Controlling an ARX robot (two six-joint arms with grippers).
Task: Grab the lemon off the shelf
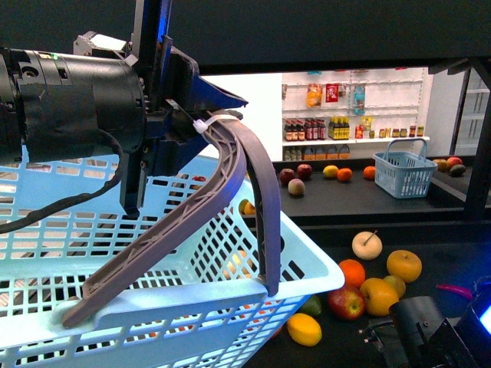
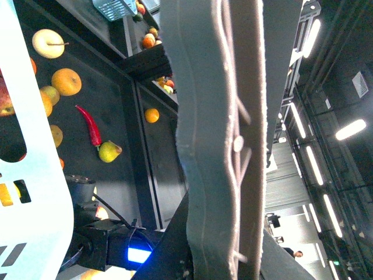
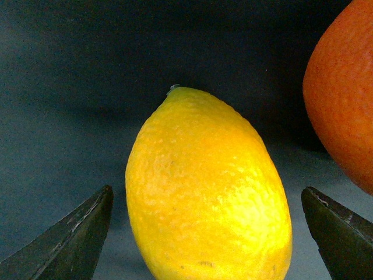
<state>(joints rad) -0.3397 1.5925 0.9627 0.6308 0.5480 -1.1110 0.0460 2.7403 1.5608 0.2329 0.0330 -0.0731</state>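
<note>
The lemon [image 1: 304,329], bright yellow and oval, lies on the dark lower level of the black shelf [image 1: 430,238], under my right gripper. In the right wrist view the lemon [image 3: 207,192] fills the space between my right gripper's [image 3: 204,195] two dark fingertips [image 3: 76,239], which stand wide open on either side without touching it. That gripper shows in the front view [image 1: 383,331] at the bottom right. My left gripper [image 1: 180,115] is shut on the grey basket handle [image 1: 238,176], which also shows in the left wrist view [image 2: 215,146].
The light blue basket [image 1: 153,307] hangs in the left foreground. An orange fruit [image 3: 344,99] sits close beside the lemon. An apple [image 1: 347,303], oranges [image 1: 352,271] and other fruit lie nearby. A small blue basket [image 1: 404,172] stands on the upper level. A red chili [image 2: 88,124] lies further off.
</note>
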